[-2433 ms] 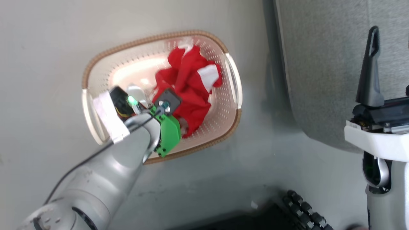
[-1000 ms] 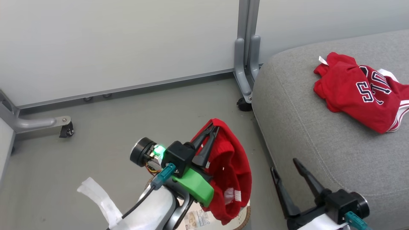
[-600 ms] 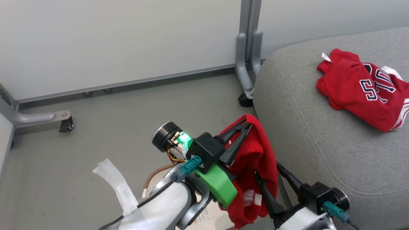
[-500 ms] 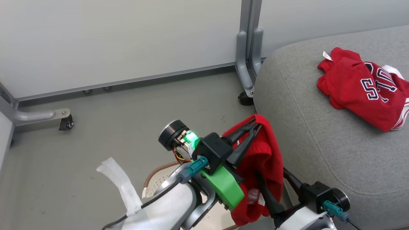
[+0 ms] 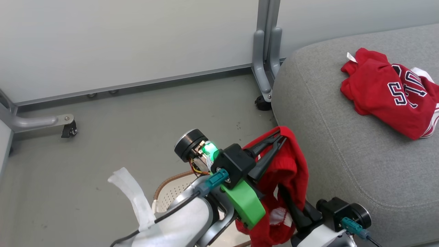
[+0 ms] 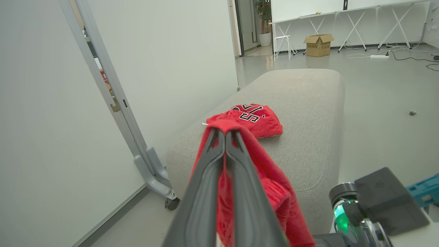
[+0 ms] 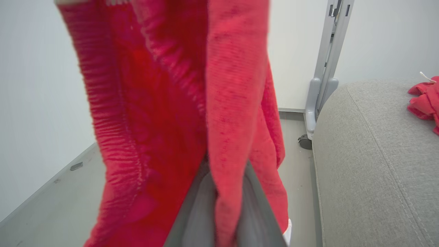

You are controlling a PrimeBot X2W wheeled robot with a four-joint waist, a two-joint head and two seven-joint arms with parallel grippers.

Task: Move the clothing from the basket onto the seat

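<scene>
Currently, carry step: left claw (image 5: 281, 135) clamped on red garment (image 5: 291, 171), aloft beside seat (image 5: 343, 154) edge, above basket (image 5: 171, 180); right claw (image 5: 289, 200) flanking its hanging fold, grip unclear; lettered garment (image 5: 384, 96) on seat; next, left claw lets go, leaving garment to right claw

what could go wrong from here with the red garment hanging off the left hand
1. The left hand pinches only a fold of the hanging garment, which dangles beside the seat, not over it. A slip would likely drop it on the floor.
2. The right hand appears closed on the same cloth lower down. If the arms pull apart, the fabric may stretch or snag.
</scene>
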